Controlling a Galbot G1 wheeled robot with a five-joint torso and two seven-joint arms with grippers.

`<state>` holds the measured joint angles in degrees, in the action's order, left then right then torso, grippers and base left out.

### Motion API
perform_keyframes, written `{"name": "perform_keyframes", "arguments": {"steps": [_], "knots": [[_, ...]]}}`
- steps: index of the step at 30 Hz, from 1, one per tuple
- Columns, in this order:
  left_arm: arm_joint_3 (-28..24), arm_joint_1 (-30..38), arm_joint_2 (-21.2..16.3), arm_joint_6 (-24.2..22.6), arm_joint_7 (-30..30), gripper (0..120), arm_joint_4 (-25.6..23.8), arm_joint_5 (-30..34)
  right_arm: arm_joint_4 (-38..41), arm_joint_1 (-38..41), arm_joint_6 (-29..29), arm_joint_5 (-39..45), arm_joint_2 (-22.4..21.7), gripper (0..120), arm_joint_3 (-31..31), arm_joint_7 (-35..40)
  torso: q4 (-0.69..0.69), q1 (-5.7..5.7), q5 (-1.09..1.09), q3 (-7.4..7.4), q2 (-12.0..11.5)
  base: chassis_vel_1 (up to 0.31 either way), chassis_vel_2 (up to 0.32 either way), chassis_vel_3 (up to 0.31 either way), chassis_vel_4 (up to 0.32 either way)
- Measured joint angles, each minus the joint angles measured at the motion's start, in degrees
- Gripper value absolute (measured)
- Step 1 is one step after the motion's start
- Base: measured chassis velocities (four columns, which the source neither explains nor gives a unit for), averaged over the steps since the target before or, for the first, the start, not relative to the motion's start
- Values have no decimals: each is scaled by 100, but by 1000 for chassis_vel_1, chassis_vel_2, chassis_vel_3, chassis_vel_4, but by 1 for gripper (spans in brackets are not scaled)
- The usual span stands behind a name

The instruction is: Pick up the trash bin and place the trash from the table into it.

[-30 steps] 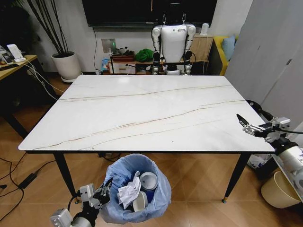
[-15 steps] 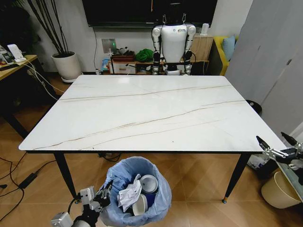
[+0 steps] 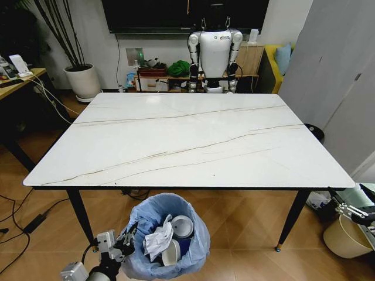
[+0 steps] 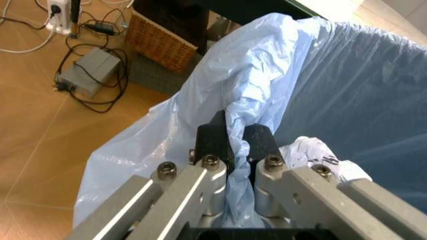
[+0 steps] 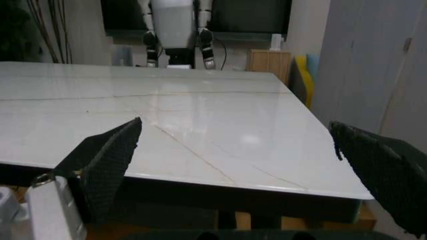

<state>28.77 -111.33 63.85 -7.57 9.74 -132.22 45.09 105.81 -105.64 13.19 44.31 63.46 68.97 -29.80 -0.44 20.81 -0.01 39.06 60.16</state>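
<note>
The trash bin (image 3: 170, 234), lined with a crinkled light-blue bag, stands on the floor just in front of the table's near edge. Inside it lie crumpled white tissue (image 3: 157, 241), a white lid (image 3: 183, 225) and a paper cup (image 3: 171, 252). My left gripper (image 3: 126, 239) is shut on the bag's rim at the bin's left side; in the left wrist view its black fingers (image 4: 213, 142) pinch a fold of the blue bag (image 4: 247, 105). The table (image 3: 187, 140) has a bare white marble top. My right gripper (image 3: 351, 204) hangs open off the table's near right corner, below its edge, with nothing between its fingers (image 5: 110, 160).
A white humanoid robot (image 3: 214, 52) stands behind the table's far edge. A white plant pot (image 3: 82, 81) and a light-wood desk (image 3: 17, 79) are at the far left. A beige bin (image 3: 345, 237) sits on the floor under my right arm. Cables (image 3: 29, 225) lie at left.
My right gripper has dropped from over the table's near right edge to below and right of the corner. The left gripper keeps its hold on the bag rim; the bin has barely shifted.
</note>
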Motion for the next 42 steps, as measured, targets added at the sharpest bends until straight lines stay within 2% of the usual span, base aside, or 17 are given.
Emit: {"name": "perform_keyframes", "arguments": {"steps": [9, 17, 24, 26, 30, 42], "knots": [[-1, 27, -15, 4, 4, 0, 16, 21, -33, -4, 65, -138, 435, 100, -27, -35, -1, 1, 2, 0, 0, 0, 0, 0, 0], [-15, 7, -3, -17, 5, 0, 45, 30, -33, 2, 67, -142, 446, 100, -38, -36, 1, 1, 0, 0, 0, 0, 0, 0, 0], [33, 15, 9, 8, 111, 0, 227, -438, -33, 5, 67, -142, 438, 100, -42, -36, 1, 1, 0, 0, 0, 0, 0, 0, 0], [58, 13, 30, 221, 260, 0, 340, -836, -33, 5, 67, -142, 435, 100, -43, -36, 1, 1, 0, 0, -1, 0, 0, 0, 0], [96, -10, 52, 283, 302, 0, 378, -1104, -32, 5, 67, -142, 430, 100, -45, -36, 1, 1, 0, 0, -1, 0, 0, 0, 0], [39, 86, 135, 391, 469, 0, 568, -1402, -29, 6, 66, -142, 426, 100, -48, -34, 1, 0, 0, 0, -1, 0, 0, 0, 0]]}}
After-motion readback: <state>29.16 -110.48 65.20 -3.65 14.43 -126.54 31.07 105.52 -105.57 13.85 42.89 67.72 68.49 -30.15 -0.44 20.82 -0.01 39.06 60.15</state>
